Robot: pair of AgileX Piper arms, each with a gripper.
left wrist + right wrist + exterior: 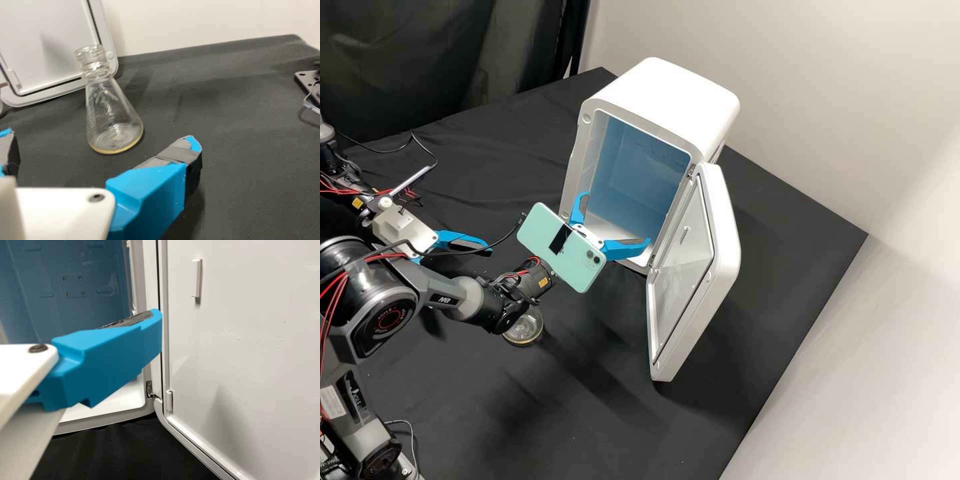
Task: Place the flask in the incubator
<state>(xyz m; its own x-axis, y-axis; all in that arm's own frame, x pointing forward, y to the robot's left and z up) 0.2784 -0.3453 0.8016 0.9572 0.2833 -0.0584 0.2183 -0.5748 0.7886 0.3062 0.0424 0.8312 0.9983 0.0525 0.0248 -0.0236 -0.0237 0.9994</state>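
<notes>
clear glass flask (107, 107), cone-shaped with a ribbed neck, stands upright on black cloth (520, 413) before the smooth white incubator (667, 93), whose door (693, 267) hangs open. right gripper (615, 218) gapes at its blue mouth; left gripper (475, 244) gapes, empty.

Dark grey arms (463, 300) carry red wires (525, 262) behind the wrist. Ahead: white plate (60, 212), one dark screw (96, 197), blue fingers (155, 192) padded black.

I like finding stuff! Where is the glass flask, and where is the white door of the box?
flask (112, 120), left wrist view, on its glass body.
door (683, 267), high view, on its inner panel.
</notes>
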